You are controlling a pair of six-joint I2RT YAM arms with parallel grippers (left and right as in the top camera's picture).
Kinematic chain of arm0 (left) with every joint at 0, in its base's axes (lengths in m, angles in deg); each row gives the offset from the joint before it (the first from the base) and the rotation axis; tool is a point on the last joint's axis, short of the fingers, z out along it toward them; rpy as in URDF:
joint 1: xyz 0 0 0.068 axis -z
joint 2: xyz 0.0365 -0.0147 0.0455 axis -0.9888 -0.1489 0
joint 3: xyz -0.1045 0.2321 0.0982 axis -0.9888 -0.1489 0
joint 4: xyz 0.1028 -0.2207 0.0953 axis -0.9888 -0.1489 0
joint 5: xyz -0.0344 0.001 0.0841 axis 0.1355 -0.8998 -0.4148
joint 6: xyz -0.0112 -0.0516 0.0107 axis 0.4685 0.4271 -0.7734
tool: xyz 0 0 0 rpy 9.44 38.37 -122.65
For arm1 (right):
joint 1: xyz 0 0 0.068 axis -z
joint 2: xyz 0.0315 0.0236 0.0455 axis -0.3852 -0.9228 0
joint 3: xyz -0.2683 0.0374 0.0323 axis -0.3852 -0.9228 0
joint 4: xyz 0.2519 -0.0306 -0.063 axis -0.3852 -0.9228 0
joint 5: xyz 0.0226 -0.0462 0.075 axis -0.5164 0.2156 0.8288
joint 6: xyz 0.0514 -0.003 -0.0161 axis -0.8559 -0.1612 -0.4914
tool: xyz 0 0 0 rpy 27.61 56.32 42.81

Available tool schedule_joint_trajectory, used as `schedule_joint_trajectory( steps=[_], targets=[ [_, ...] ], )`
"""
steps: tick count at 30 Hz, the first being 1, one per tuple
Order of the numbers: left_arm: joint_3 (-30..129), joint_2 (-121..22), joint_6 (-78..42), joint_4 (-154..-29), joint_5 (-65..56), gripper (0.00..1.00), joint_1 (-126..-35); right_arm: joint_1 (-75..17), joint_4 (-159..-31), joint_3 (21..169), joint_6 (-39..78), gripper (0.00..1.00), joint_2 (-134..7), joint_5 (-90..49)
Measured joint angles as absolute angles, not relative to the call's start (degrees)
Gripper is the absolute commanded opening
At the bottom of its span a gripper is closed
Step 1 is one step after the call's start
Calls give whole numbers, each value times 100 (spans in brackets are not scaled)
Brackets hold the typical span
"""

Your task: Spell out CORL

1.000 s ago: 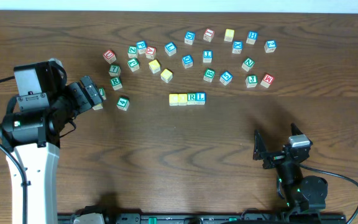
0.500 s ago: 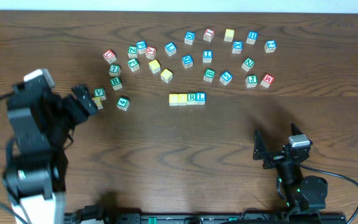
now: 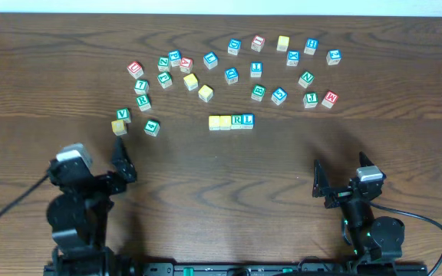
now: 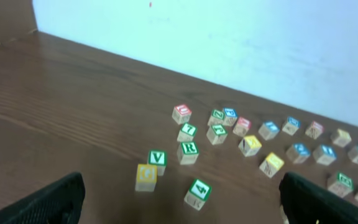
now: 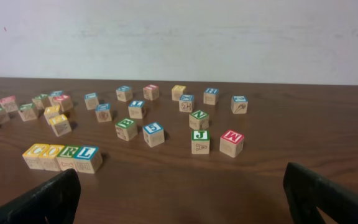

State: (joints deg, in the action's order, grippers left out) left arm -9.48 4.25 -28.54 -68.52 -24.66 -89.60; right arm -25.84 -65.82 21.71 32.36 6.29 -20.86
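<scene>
At left, hand (image 3: 98, 175) wide open (empty).

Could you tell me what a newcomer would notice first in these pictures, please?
The eye goes first to the row of four blocks in the middle of the table, which reads CORL in the right wrist view. Beyond it lies a loose scatter of letter blocks. The left gripper and right gripper sit open and empty at the near edge.
</scene>
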Motion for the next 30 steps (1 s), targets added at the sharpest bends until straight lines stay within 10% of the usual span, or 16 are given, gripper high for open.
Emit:
schedule_joint_trajectory(
  steps=[30],
  targets=[
    [-2556, 2122, -3729, -6710, -2464, 99, -8914, -2584, -6584, 2171, 3236, 99, 629, -2086]
  ],
)
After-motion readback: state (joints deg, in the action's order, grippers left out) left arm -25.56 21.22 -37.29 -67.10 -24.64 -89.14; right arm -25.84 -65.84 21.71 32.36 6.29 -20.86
